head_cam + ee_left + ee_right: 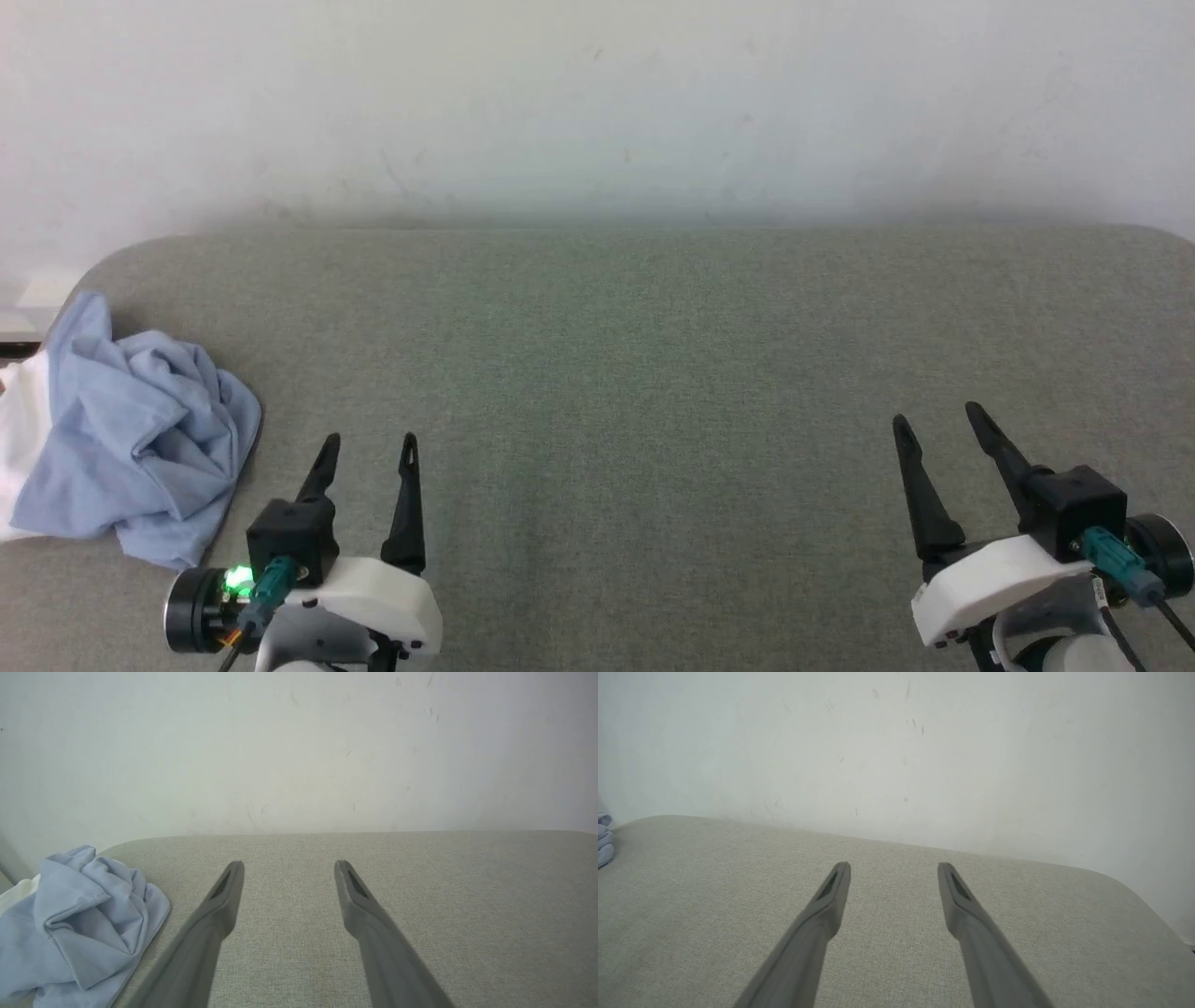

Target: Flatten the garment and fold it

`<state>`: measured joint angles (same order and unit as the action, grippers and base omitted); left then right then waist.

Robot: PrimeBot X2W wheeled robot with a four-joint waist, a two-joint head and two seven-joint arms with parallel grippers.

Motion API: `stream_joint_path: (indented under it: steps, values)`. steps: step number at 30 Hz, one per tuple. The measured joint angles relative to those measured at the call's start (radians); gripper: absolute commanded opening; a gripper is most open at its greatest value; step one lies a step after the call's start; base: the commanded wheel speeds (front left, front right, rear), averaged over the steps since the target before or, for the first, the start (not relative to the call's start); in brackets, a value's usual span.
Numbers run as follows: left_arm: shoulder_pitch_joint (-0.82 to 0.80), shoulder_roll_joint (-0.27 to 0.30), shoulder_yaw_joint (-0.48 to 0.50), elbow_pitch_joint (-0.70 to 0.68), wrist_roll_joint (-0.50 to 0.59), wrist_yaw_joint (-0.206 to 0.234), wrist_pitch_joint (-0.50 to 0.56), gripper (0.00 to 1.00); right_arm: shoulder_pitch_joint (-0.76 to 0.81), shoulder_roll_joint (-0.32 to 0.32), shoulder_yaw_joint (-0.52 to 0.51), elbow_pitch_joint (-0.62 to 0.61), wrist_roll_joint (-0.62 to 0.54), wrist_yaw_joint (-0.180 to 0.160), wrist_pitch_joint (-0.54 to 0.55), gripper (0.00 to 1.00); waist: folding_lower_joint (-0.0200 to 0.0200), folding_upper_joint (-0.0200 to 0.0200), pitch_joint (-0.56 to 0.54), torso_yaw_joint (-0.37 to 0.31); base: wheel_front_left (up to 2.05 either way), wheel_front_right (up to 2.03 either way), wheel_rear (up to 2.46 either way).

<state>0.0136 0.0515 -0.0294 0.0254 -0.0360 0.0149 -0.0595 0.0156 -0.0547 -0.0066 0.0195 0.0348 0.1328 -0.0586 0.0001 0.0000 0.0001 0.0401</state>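
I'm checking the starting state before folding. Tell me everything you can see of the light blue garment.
The garment is light blue, soft-looking knit, crumpled in a heap, not flattened. It lies at the left edge of the grey fabric-covered surface, partly cut off by the head view's edge. White cloth shows at its left side; whether that is its collar cannot be told. Nothing grips it; the open left gripper is apart from it.

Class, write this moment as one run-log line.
stage: not started | garment: crumpled, left end of grey surface | left hand: open, empty | right hand: open, empty
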Motion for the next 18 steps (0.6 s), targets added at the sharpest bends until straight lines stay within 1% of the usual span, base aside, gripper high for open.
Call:
stream_joint_path:
  steps: [18]
  values:
    - [0.001, 0.000, -0.014, 0.006, -0.010, 0.021, -0.037, 1.00, 0.001, 0.000, 0.007, 0.007, -0.003, 0.000, -0.040, 1.00, 0.0000, 0.0000, -0.007, 0.091, 0.00, 0.00, 0.00]
